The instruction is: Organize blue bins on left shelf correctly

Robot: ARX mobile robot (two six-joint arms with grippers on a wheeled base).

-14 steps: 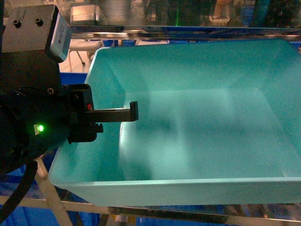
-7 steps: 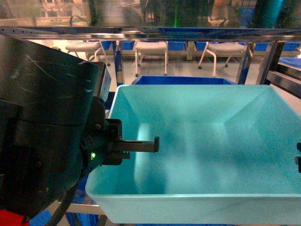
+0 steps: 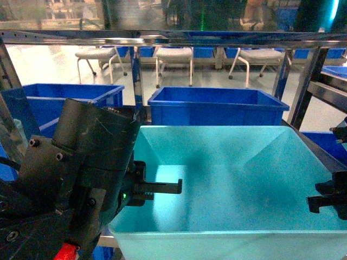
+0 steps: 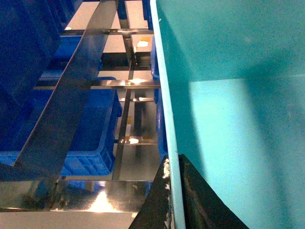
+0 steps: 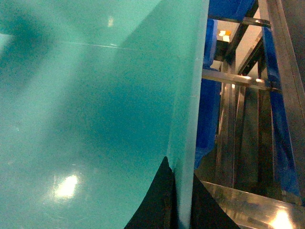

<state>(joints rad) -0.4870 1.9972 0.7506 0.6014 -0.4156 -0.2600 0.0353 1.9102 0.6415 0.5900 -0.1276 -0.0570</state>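
A light turquoise bin (image 3: 233, 184) fills the lower middle of the head view, held between my two arms, empty inside. My left gripper (image 3: 162, 187) is shut on its left wall, one finger inside and one outside; in the left wrist view the rim (image 4: 167, 143) runs between the black fingers (image 4: 200, 200) of the left gripper (image 4: 174, 191). My right gripper (image 3: 328, 200) is shut on the right wall, and in the right wrist view the right gripper (image 5: 183, 195) pinches the bin's wall (image 5: 188, 119). Steel bars of the left shelf (image 3: 135, 38) cross above.
Two darker royal-blue crates (image 3: 217, 105) (image 3: 59, 100) sit behind the bin. Steel rails (image 4: 71, 109) run beside the bin's left, with another blue crate (image 4: 90, 138) below. More steel frame (image 5: 248, 143) stands right of the bin. Chairs (image 3: 173, 57) stand on the floor beyond.
The bin has been lowered across the frames: it now sits lower and farther from the camera, the blue crates behind have come into sight, and the right gripper shows at the right wall.
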